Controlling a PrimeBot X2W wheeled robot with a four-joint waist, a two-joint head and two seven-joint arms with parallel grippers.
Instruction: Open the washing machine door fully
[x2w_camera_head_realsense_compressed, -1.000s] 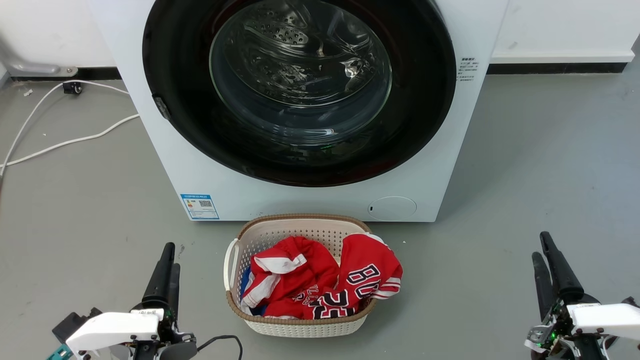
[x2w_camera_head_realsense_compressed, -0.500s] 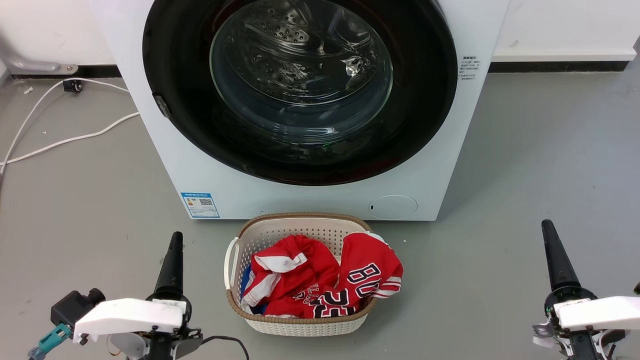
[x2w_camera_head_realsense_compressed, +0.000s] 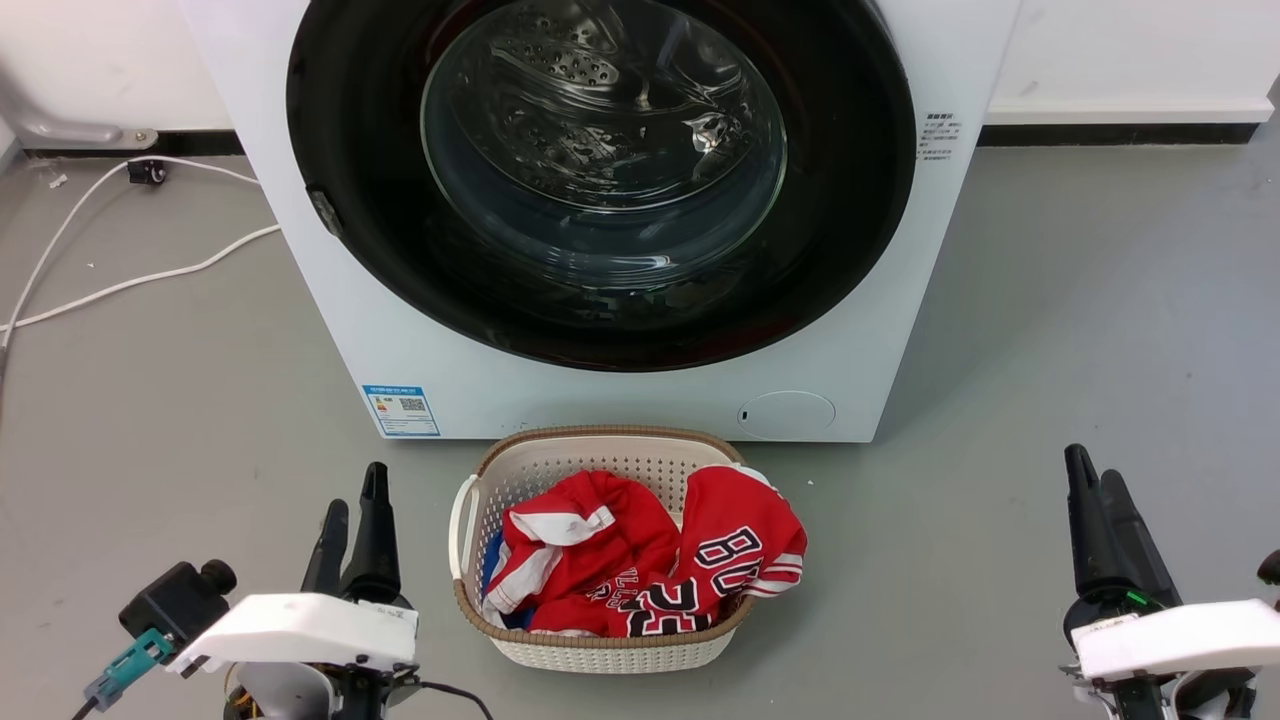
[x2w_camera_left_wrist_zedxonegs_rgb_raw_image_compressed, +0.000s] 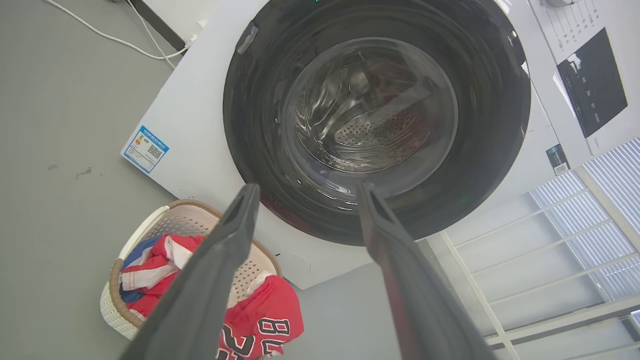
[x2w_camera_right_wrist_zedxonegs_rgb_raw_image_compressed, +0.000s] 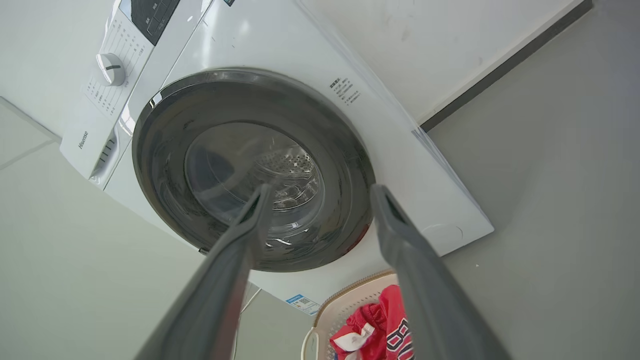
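Left gripper (x2w_camera_head_realsense_compressed: 355, 490) sits at the lower left of the head view, right gripper (x2w_camera_head_realsense_compressed: 1092, 468) at the lower right. Both have their fingers spread with nothing between them, and the wrist views show a clear gap on each. Both are well apart from the machine.

Between them, bottom centre, is a woven-look plastic basket (x2w_camera_head_realsense_compressed: 600, 436) with perforated walls and a brown rim, stuffed with floppy red jerseys (x2w_camera_head_realsense_compressed: 650, 560). It's parked just in front of the washing machine (x2w_camera_head_realsense_compressed: 600, 400), a smooth white box.

The washing machine door (x2w_camera_head_realsense_compressed: 850, 200) fills the upper middle of the frame. It's a glossy black ring around a bulging clear bowl, and it looks shut flush to the front.

So the step is just getting a grip, I reckon. That gloss looks slippery, so I wouldn't pinch the ring face. I'd go for the small grey tab (x2w_camera_head_realsense_compressed: 322, 212) on the door's left edge, hook behind it, then swing wide. Keep the arm above the basket so nothing snags. Can't tell where the hinge is.
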